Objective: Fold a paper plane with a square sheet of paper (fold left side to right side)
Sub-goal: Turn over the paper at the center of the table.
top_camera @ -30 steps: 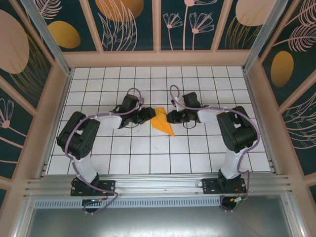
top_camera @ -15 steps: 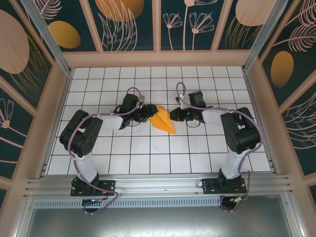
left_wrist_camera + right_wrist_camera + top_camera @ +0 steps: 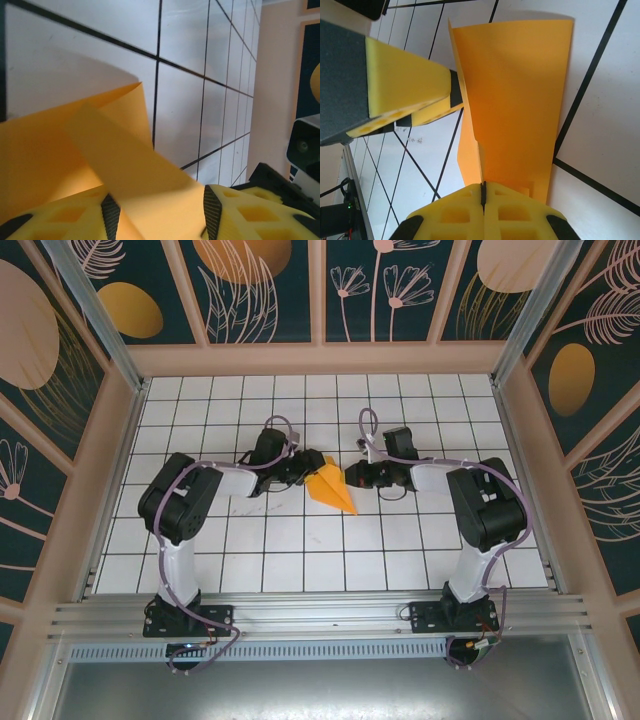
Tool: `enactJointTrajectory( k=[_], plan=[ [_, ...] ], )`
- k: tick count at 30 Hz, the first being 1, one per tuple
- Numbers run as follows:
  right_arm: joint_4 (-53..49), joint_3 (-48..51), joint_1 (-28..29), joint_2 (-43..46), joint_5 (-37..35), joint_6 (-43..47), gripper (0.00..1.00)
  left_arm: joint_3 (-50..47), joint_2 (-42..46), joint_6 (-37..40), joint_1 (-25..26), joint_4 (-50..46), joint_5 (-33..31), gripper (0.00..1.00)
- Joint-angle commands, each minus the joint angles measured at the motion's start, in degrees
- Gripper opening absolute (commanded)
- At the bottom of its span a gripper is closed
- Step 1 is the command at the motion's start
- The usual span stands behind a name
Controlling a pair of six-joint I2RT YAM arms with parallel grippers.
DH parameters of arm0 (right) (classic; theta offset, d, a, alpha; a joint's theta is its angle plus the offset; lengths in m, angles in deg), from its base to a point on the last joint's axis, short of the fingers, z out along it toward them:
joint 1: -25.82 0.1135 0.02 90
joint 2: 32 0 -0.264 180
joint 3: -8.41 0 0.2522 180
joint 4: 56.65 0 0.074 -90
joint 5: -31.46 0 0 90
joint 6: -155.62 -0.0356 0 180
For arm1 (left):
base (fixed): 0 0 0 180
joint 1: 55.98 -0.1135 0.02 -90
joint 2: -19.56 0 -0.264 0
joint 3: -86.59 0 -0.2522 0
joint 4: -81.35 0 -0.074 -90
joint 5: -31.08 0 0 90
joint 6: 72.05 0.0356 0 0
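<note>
Here, right claw (image 3: 482, 189) pinched on paper plane (image 3: 520, 95), left claw (image 3: 157, 206) half-open.

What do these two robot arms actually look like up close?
The left arm and right arm match: chunky black joints, white links, and a pale purple cable looping along each. The left tool and right tool have yellow fingers with moulded cut-out pockets and thin black ribbed pads.
</note>
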Motion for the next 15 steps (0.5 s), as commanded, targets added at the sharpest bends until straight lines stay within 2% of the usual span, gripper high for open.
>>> enactJointTrajectory(
  k=[1,5,9,15],
  plan=[
    [1.99,0.93,-0.70,1.44,2.23,-0.66,0.02,2.25,-1.76,-0.33,0.28,3.05,1.78,0.44],
    [1.44,0.87,-0.98,1.53,1.82,-0.67,0.07,3.56,-2.67,0.08,0.25,3.14,1.86,0.38],
    [0.35,0.93,-1.86,3.06,-0.47,-0.36,0.21,4.24,-2.48,1.06,0.25,2.18,1.42,0.36],
    [-1.95,2.01,-4.71,8.12,-4.70,0.92,0.38,4.67,-2.07,1.83,0.25,2.10,1.60,0.21]
  ],
)
